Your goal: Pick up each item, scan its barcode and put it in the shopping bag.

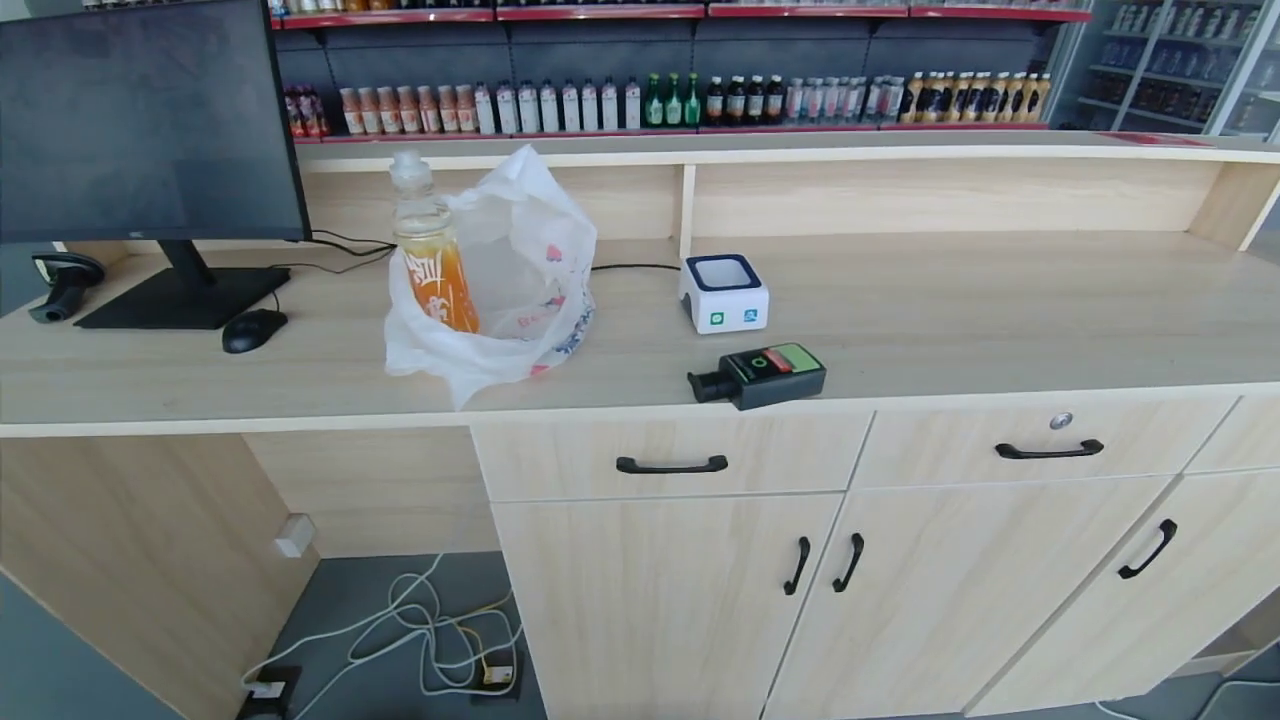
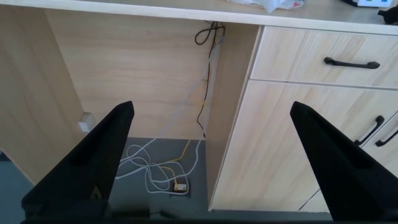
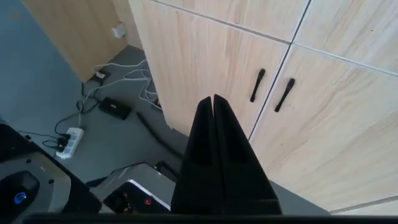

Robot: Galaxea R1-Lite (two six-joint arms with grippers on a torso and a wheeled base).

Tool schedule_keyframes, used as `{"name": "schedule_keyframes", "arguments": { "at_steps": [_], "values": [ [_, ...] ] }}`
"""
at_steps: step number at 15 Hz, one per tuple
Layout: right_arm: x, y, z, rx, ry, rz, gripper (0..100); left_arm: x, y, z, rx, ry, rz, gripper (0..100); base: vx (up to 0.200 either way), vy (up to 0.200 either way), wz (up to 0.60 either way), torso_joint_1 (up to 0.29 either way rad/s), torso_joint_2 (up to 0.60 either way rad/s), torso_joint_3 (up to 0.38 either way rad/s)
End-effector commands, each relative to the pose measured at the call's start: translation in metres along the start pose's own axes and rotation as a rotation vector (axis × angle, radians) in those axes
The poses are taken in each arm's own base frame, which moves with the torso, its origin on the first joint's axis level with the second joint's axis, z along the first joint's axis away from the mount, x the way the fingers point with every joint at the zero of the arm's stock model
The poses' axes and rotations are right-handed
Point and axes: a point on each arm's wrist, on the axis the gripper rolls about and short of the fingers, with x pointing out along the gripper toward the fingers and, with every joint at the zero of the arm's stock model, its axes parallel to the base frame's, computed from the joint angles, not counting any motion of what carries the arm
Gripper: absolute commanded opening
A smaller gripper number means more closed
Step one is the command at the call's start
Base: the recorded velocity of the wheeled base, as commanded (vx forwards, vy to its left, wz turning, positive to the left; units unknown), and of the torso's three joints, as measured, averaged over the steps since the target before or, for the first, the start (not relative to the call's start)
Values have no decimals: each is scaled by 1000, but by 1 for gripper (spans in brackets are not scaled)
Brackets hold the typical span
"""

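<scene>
A white plastic shopping bag (image 1: 520, 290) stands open on the wooden counter (image 1: 1000, 310), with an orange drink bottle (image 1: 430, 250) upright inside it. To its right sits a small white barcode scanner box (image 1: 723, 292). A dark, flat bottle with a green and red label (image 1: 765, 374) lies near the counter's front edge. My left gripper (image 2: 211, 155) is open, low in front of the cabinet's open bay, with nothing between its fingers. My right gripper (image 3: 213, 112) is shut and empty, hanging before the cabinet doors (image 3: 273, 93).
A monitor (image 1: 140, 130), a mouse (image 1: 253, 329) and a handheld scanner (image 1: 65, 282) occupy the counter's left end. Cables and a power strip (image 2: 168, 177) lie on the floor in the open bay. Shelves of bottles (image 1: 680, 100) stand behind the counter.
</scene>
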Motion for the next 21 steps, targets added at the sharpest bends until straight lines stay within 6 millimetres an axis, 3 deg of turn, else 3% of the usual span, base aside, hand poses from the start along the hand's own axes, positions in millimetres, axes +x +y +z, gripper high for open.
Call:
{"name": "schedule_keyframes", "arguments": {
  "at_steps": [1,3,4,6,14,21],
  "values": [
    [-25,2,-25,83,-125,-105,0,0,0,0,0,1,0,100,-200,0,0,2,2,7],
    [-25,6,-25,148,-140,-447,0,0,0,0,2,1,0,100,-200,0,0,-2,5,9],
    [-26,8,-26,149,-168,-508,0,0,0,0,2,1,0,100,-200,0,0,7,2,-7],
    [-28,10,-27,149,-200,-518,0,0,0,0,2,1,0,100,-200,0,0,2,2,0],
    [-28,10,-27,134,-197,-524,0,0,0,0,2,-1,0,100,-200,-200,0,2,2,7],
    [-32,13,-30,80,-248,-562,0,0,0,0,0,-1,0,100,0,-200,0,4,2,3]
  ]
}}
